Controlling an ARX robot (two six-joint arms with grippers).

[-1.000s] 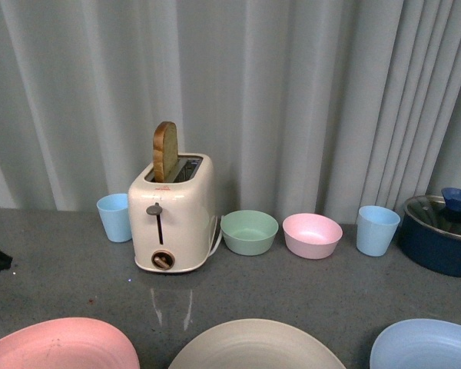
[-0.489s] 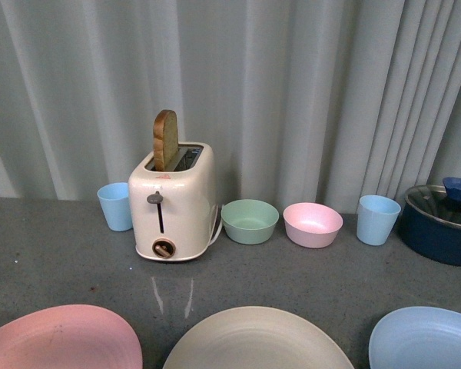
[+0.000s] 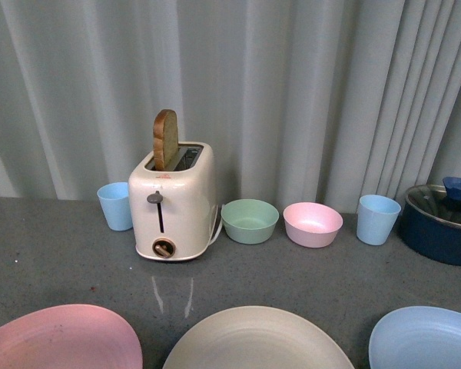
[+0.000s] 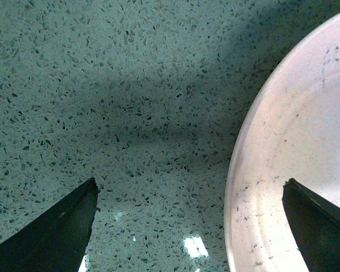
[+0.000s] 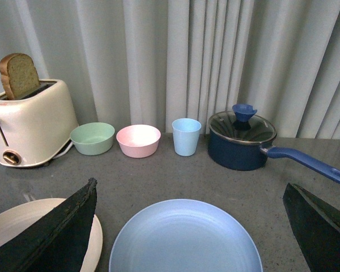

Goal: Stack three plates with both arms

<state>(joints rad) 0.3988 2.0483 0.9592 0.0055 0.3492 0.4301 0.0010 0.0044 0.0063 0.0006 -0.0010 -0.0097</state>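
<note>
1. The left end effector (image 4: pixel 191 187) hung spread wide and empty, astride the rim of the pink plate (image 4: pixel 294 141), with one finger over the plate and the other over bare table (image 4: pixel 102 85).
2. The right end effector (image 5: pixel 190 184), likewise spread and empty, faced the blue plate (image 5: pixel 184 238), which lay centred between its fingers.
3. The cream plate (image 3: pixel 257 342) lay between those two. The front view cut off all near rims and showed neither arm, and I could not tell their heights.

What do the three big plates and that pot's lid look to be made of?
The pink plate, cream plate and light blue plate: matte, no sharp glare, faint rings; probably plastic or a fibre composite, possibly matte ceramic. The pot lid: clear glass, see-through and reflective, with a metal rim.
</note>
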